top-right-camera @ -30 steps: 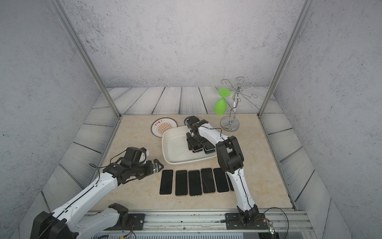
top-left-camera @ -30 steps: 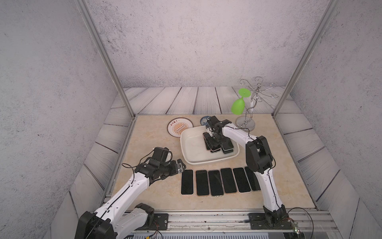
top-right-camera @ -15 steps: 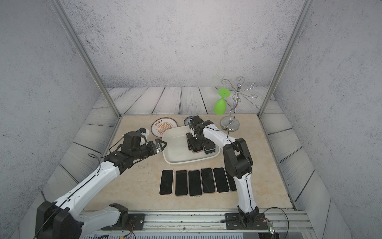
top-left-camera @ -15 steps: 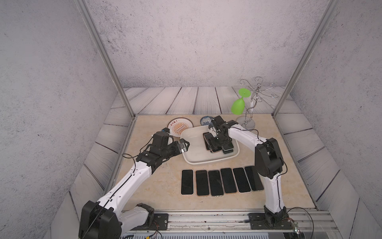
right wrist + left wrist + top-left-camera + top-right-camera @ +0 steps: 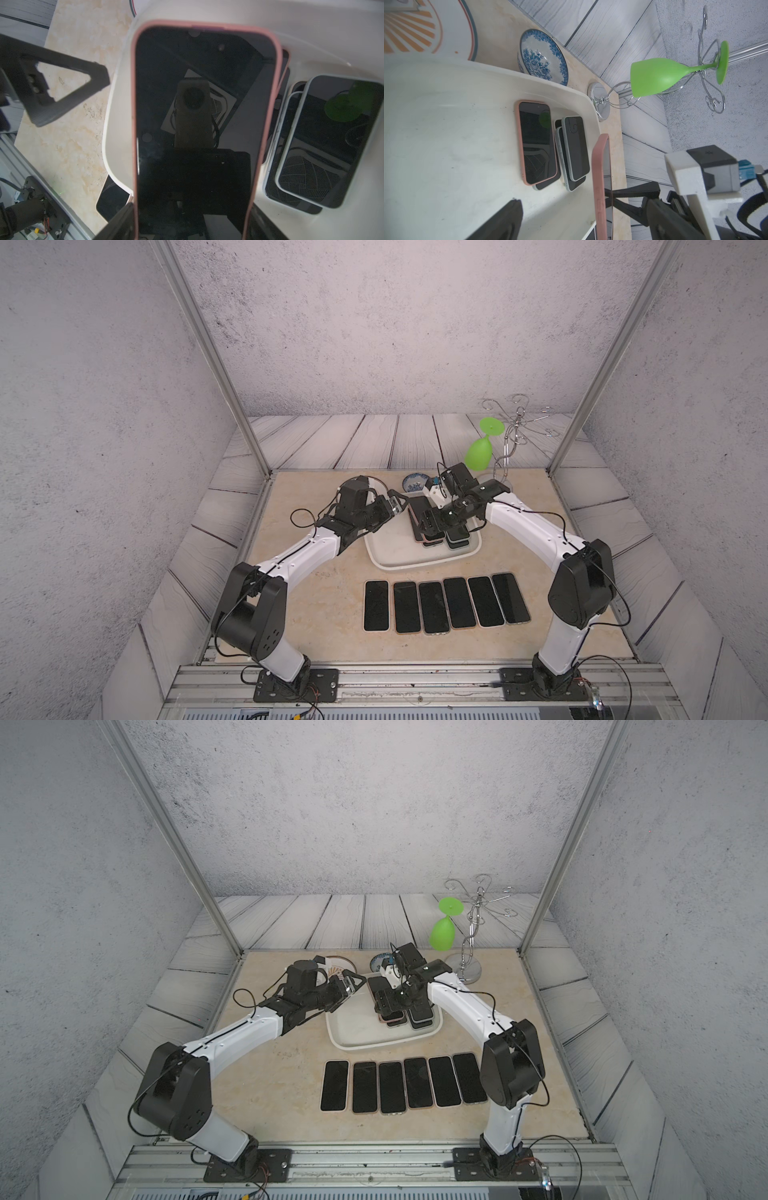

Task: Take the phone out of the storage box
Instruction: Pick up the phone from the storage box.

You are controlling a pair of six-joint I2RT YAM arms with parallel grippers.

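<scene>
Just below centre frame in both top views, the right claw (image 5: 430,524) is clamped across the width of a pink-cased phone (image 5: 197,124). It holds the phone raised over the storage box (image 5: 415,566), dark screen facing the wrist camera. The stacked phones (image 5: 536,143) lie in two small piles inside the box beneath it. The left claw (image 5: 397,502) stands wide apart at the box's left rim, gripping nothing. Lower in the frame, a row of phones (image 5: 444,605), six in all, lies on the tabletop (image 5: 328,605).
</scene>
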